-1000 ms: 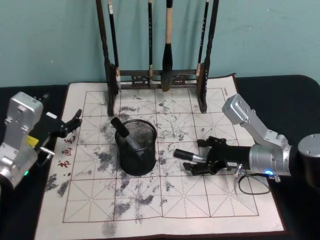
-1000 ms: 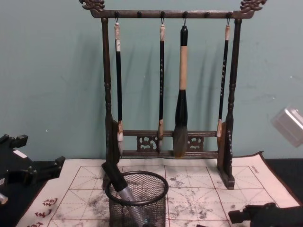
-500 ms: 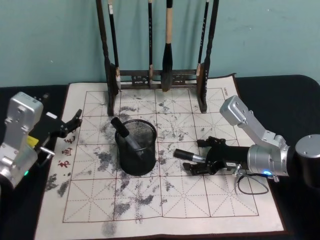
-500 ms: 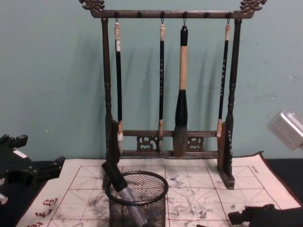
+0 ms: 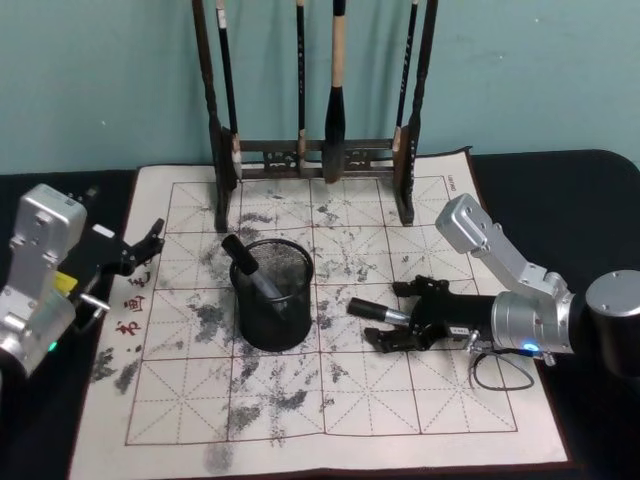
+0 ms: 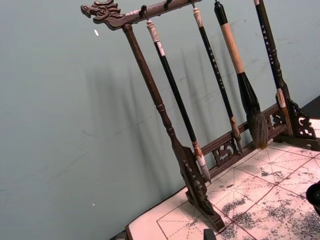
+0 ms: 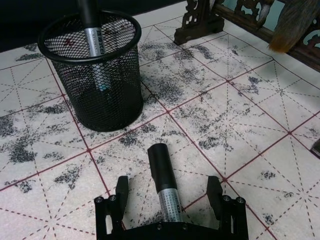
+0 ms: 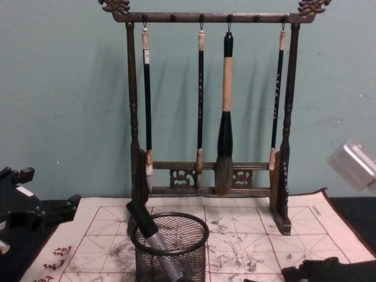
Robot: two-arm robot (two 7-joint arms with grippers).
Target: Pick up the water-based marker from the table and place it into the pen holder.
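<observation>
Black jaws of my right gripper stand apart, one on each side of the marker, low over the ink-stained mat. I see no contact on either side. The marker lies flat on the mat. Its black cap end points away from my wrist toward the pen holder, and the grey labelled barrel runs back between the jaws. So the long axis is in line with my reach and crossways to the closing direction, which suits a pinch on the barrel. My read: the closing step is in hand, nothing lifted yet.

In the head view the marker sits just right of the pen holder, near but apart, axis roughly left-right with a slight slant. My right arm is clearly the nearer one. The left gripper is parked at the mat's left edge, well apart, with the holder between it and the marker.

A second marker already leans in the holder against its rear-left rim, and the right side of the mouth looks open. There is bare mat all round the marker. The brush rack stands at the mat's far edge, well apart. Dark bench lies beyond the mat on the right. The path up and left looks free; I will need to clear the rim and tip the marker upright.
</observation>
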